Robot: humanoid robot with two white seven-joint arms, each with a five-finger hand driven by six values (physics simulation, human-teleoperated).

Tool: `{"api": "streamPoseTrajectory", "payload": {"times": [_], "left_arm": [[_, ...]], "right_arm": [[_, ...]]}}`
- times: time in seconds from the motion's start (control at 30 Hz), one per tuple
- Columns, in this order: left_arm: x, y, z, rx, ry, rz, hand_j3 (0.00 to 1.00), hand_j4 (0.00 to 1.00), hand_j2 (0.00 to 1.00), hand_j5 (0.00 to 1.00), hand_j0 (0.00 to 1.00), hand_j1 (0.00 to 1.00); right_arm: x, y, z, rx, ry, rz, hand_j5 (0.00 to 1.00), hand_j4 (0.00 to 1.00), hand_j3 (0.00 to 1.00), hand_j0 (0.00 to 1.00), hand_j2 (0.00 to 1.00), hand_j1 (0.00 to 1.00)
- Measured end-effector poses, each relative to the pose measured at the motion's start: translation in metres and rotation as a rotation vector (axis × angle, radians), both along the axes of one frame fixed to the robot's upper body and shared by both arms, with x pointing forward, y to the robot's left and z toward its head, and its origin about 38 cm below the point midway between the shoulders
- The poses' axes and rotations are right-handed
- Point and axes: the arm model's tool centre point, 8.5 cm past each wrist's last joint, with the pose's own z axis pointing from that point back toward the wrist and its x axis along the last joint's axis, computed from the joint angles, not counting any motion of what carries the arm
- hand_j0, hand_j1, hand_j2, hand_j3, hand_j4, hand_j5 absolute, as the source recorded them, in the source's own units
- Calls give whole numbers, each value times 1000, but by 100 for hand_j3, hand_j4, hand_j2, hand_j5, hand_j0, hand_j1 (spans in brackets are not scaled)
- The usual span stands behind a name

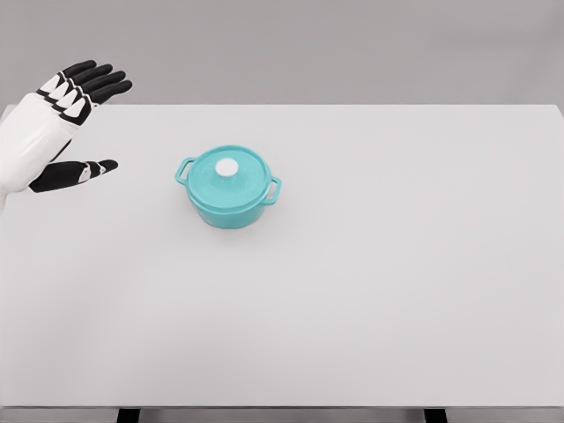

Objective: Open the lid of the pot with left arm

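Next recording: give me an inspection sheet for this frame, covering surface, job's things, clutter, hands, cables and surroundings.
Surface: white table, flat; dark legs show at the bottom edge.
Job's things: teal pot upright, left of the table's middle, two side handles; lid on, closed, with white knob.
Clutter: nothing seen.
Hands: left hand at the far left, apart from the pot, dark fingers spread, holding nothing; right arm not in view.
Cables: nothing seen.
Surroundings: plain grey wall behind the table.
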Motion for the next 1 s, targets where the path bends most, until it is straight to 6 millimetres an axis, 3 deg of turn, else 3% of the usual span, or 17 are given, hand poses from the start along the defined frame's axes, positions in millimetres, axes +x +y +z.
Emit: {"api": "streamPoseTrajectory", "payload": {"times": [0.33, 0.6, 0.9, 1.0], "left_arm": [[1, 3, -15, 38, 37, 22, 100, 100, 100, 100, 100, 100], [15, -6, -26, 312, 281, -42, 100, 100, 100, 100, 100, 100], [45, -24, 44, 261, 217, -70, 100, 100, 100, 100, 100, 100], [57, -38, 48, 208, 227, -68, 100, 100, 100, 100, 100, 100]], "right_arm": [[0, 0, 0, 0, 0, 0, 100, 100, 100, 100, 100, 100], [0, 0, 0, 0, 0, 0, 100, 100, 100, 100, 100, 100], [0, 0, 0, 0, 0, 0, 100, 100, 100, 100, 100, 100], [0, 0, 0, 0, 0, 0, 100, 100, 100, 100, 100, 100]]}}
